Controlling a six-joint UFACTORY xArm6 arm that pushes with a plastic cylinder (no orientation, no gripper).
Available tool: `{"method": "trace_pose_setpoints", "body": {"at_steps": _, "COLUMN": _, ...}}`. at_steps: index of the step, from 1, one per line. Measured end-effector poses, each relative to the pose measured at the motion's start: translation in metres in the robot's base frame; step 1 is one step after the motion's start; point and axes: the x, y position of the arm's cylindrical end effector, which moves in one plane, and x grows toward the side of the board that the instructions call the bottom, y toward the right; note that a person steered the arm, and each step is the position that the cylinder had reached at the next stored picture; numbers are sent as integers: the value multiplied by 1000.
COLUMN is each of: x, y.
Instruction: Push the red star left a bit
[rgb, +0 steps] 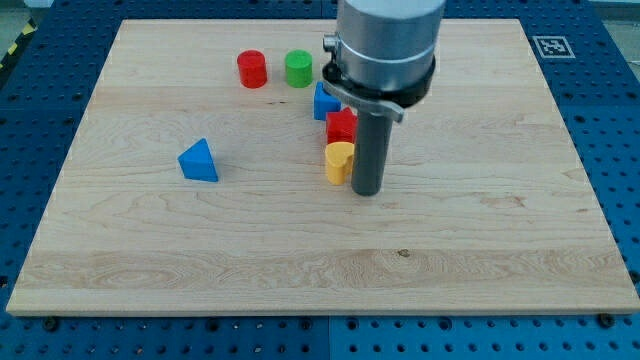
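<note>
A red block (341, 126), star shape hard to make out, sits near the board's middle top, partly hidden by the rod. My tip (366, 190) rests on the board just right of and below it, right beside a yellow block (339, 160) that lies directly below the red one and touches it. A blue block (324, 102) sits just above the red one, partly hidden by the arm.
A red cylinder (252, 69) and a green cylinder (298, 68) stand near the view's top. A blue triangle (199, 160) lies to the left. The wooden board (480, 230) ends at a blue perforated table.
</note>
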Motion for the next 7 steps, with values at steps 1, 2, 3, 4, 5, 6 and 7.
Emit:
{"method": "trace_pose_setpoints", "body": {"at_steps": 1, "x": 54, "y": 15}}
{"method": "trace_pose_setpoints", "body": {"at_steps": 2, "x": 111, "y": 32}}
{"method": "trace_pose_setpoints", "body": {"at_steps": 3, "x": 114, "y": 34}}
{"method": "trace_pose_setpoints", "body": {"at_steps": 4, "x": 114, "y": 33}}
{"method": "trace_pose_setpoints", "body": {"at_steps": 5, "x": 112, "y": 33}}
{"method": "trace_pose_setpoints", "body": {"at_steps": 6, "x": 94, "y": 30}}
{"method": "trace_pose_setpoints", "body": {"at_steps": 7, "x": 77, "y": 41}}
